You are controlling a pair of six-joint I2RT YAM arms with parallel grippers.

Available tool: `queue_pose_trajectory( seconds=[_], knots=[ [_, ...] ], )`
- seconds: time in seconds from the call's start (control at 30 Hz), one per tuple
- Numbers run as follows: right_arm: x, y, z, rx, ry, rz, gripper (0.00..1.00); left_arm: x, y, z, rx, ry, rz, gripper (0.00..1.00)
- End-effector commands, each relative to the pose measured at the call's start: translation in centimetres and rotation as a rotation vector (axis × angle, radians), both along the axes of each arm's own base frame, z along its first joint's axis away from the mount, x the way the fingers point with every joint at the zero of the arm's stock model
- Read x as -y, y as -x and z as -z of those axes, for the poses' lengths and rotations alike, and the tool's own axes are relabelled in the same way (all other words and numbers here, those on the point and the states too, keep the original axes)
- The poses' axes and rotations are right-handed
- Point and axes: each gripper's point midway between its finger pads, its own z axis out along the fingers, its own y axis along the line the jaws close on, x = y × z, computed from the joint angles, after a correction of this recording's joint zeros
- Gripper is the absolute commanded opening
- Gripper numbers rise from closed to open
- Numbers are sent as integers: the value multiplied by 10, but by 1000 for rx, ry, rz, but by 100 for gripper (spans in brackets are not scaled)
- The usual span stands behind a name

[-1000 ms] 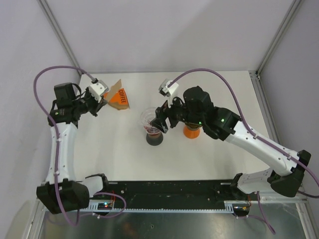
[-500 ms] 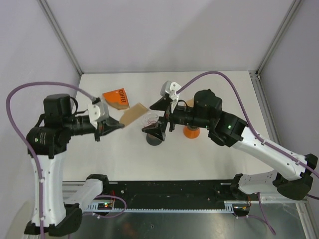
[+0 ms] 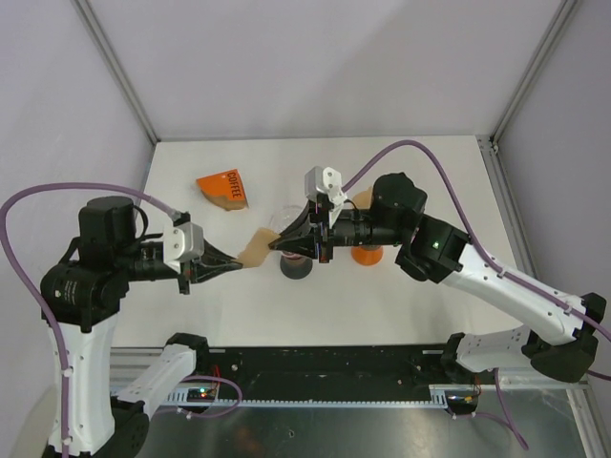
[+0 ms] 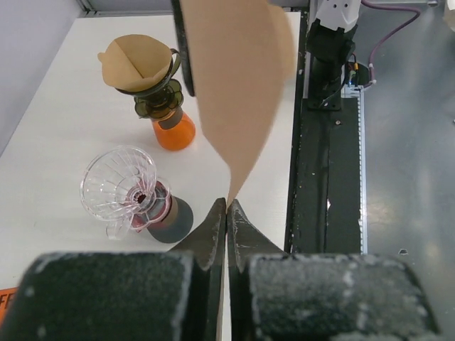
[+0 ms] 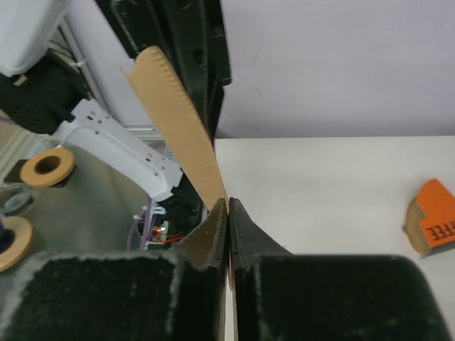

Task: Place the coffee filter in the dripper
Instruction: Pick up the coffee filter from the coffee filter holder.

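My left gripper (image 4: 226, 206) is clenched on the pointed tip of the coffee filter (image 4: 234, 85), whose long axis runs straight out past the fingertips. My right gripper (image 5: 227, 206) is pinched on the same filter's edge, so 2 grips share 1 paper. The clear dripper (image 4: 119, 179) sits right of my left fingertips and just beneath the right ones. I judge the right arm nearer.

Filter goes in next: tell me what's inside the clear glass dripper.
The clear glass dripper holds no paper; only its reddish neck shows through the wall. Its dark grey base hides what's below. The brown paper filter is outside it.
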Motion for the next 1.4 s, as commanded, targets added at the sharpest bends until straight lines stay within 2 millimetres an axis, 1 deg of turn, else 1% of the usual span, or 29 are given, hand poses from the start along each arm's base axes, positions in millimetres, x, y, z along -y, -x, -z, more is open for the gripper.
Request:
queue_pose_trajectory(
  seconds=[0.0, 0.03, 0.07, 0.1, 0.13, 0.17, 0.23, 0.3, 0.33, 0.37, 0.43, 0.5, 0.63, 0.7, 0.87, 1.0, 1.07, 1.23, 1.37],
  knots=[
    [-1, 21, 1, 50, 4, -105, 1, 2, 12, 3, -89, 15, 22, 6],
    [0, 23, 5, 51, 20, -109, 1, 2, 13, 3, -99, 16, 18, 18],
    [3, 25, 11, 56, 46, -117, 0, 2, 13, 4, -109, 15, 14, 39],
    [6, 28, 16, 59, 68, -127, 0, 2, 14, 6, -118, 16, 10, 53],
    [10, 32, 23, 64, 98, -140, 0, 1, 14, 7, -121, 12, 2, 66],
    [14, 35, 29, 77, 122, -151, 0, 1, 14, 7, -117, 9, -4, 72],
    [24, 40, 40, 81, 176, -160, 0, -1, 14, 5, -108, 5, -14, 78],
    [30, 45, 51, 77, 223, -167, 0, 0, 16, 1, -105, 10, -6, 78],
    [33, 48, 55, 74, 244, -172, 0, 2, 18, -1, -106, 18, 7, 76],
    [34, 51, 59, 79, 259, -183, 0, 3, 19, -3, -115, 25, 18, 74],
    [36, 59, 65, 90, 285, -206, 0, 6, 22, -4, -146, 41, 40, 63],
    [36, 63, 68, 102, 299, -213, 0, 9, 25, -4, -195, 55, 60, 55],
    [35, 64, 71, 122, 309, -217, 0, 11, 31, 0, -227, 55, 89, 44],
    [34, 63, 72, 128, 310, -215, 0, 12, 36, 1, -230, 56, 111, 40],
    [33, 57, 72, 131, 313, -184, 0, 15, 44, 3, -250, 61, 153, 38],
    [33, 53, 69, 125, 314, -156, 0, 14, 51, 12, -258, 45, 174, 44],
    [34, 53, 69, 124, 313, -156, 0, 14, 52, 13, -246, 41, 177, 44],
    [33, 54, 67, 124, 309, -160, 0, 16, 56, 8, -244, 56, 207, 38],
    [33, 52, 68, 122, 317, -152, 0, 16, 58, 11, -248, 45, 210, 37]
  ],
)
